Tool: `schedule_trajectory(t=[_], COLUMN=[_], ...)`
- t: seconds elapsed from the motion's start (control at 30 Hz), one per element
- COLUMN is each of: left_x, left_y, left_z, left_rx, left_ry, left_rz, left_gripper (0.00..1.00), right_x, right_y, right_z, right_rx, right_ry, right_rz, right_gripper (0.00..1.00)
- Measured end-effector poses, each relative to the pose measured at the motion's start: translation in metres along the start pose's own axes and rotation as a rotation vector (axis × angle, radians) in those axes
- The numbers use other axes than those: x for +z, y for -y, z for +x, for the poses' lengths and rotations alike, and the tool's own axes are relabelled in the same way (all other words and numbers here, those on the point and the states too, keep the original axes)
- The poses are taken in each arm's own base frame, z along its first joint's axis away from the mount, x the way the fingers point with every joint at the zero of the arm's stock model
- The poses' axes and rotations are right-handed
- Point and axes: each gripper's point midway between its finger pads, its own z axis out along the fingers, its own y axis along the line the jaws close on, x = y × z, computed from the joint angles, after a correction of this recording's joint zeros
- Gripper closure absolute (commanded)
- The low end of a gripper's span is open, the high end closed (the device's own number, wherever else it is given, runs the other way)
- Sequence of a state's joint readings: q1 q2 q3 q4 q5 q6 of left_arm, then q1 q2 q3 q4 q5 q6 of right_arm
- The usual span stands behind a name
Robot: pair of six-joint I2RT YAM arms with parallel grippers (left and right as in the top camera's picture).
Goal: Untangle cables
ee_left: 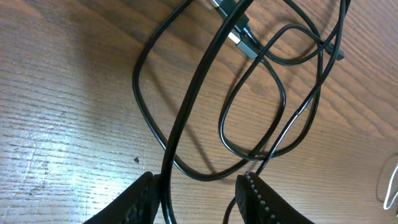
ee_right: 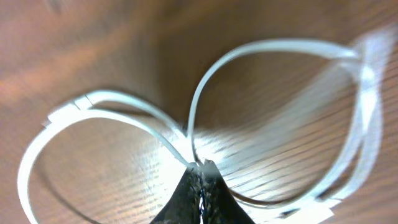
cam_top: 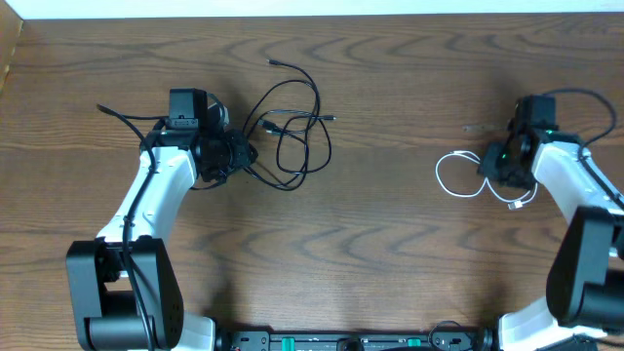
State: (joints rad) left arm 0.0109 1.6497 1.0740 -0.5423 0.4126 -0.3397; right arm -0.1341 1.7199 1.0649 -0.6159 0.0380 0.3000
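Two black cables (cam_top: pixel 292 127) lie in overlapping loops at the table's upper middle. My left gripper (cam_top: pixel 242 156) sits at their left edge. In the left wrist view its jaws (ee_left: pixel 198 180) stand apart. One black strand (ee_left: pixel 186 112) runs between them along the left finger, and the other passes by the right finger with a gap between; small plugs (ee_left: pixel 239 37) lie further on. The white cable (cam_top: pixel 458 180) lies looped on the right. My right gripper (cam_top: pixel 497 171) is at its right end, and its fingers (ee_right: pixel 200 165) are pinched together on the white cable (ee_right: pixel 261 46) where its two loops meet.
The brown wooden table (cam_top: pixel 370 253) also carries a small thin object just left of the right gripper, and a black strip with green connectors along its front edge. The arm bases stand at the front left (cam_top: pixel 127 302) and front right (cam_top: pixel 585 283). A thick black arm lead (cam_top: pixel 117 115) trails left of the left wrist.
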Motion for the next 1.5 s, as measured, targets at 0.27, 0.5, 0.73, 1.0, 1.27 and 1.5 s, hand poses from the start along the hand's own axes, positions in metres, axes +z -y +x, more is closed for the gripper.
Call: schedule_trajectory(t=[0.27, 0.5, 0.73, 1.0, 1.27, 1.5], left_x=[0.0, 0.0, 0.0, 0.0, 0.0, 0.0], left_y=[0.0, 0.0, 0.0, 0.0, 0.0, 0.0], left_z=[0.0, 0.0, 0.0, 0.0, 0.0, 0.0], left_rx=[0.0, 0.0, 0.0, 0.0, -0.001, -0.001], left_ry=[0.0, -0.001, 0.0, 0.0, 0.0, 0.0], left_rz=[0.0, 0.0, 0.0, 0.0, 0.0, 0.0], left_gripper=[0.57, 0.57, 0.57, 0.57, 0.57, 0.57], right_x=[-0.05, -0.032, 0.005, 0.031, 0.032, 0.032], right_y=[0.009, 0.009, 0.011, 0.014, 0.013, 0.013], right_z=[-0.034, -0.024, -0.008, 0.006, 0.003, 0.003], right_rx=[0.018, -0.005, -0.018, -0.032, -0.047, -0.047], right_ry=[0.175, 0.108, 0.005, -0.069, -0.055, -0.055], right_rz=[0.038, 0.04, 0.062, 0.083, 0.079, 0.079], right_gripper=[0.74, 0.47, 0.99, 0.91, 0.71, 0.76])
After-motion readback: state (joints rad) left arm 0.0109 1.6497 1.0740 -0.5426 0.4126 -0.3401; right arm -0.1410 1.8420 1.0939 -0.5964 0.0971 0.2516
